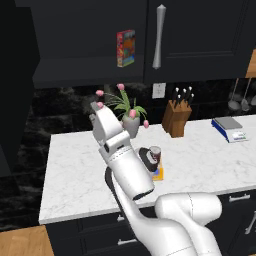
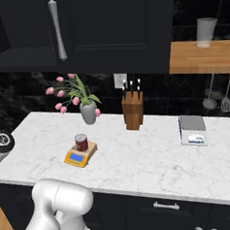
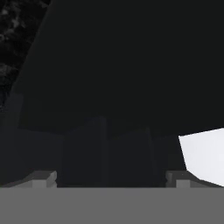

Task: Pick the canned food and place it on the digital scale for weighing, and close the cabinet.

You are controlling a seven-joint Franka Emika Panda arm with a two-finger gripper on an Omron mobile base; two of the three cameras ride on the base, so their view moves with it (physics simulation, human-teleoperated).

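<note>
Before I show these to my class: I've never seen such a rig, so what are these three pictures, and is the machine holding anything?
All three are rendered, not photographed. The white jointed thing is a robot arm on a driving base. Two cameras ride behind it, left and right, looking at one marble counter from two sides. The third sits on its hand, looking along the open gripper at a dark surface I cannot identify; nothing is between the tips.

On the counter: a dark red can already standing on a small yellow scale, a vase of pink flowers, a knife block and a larger white and blue scale. Above, the black cabinet stands open, with a colourful box on its shelf.
</note>
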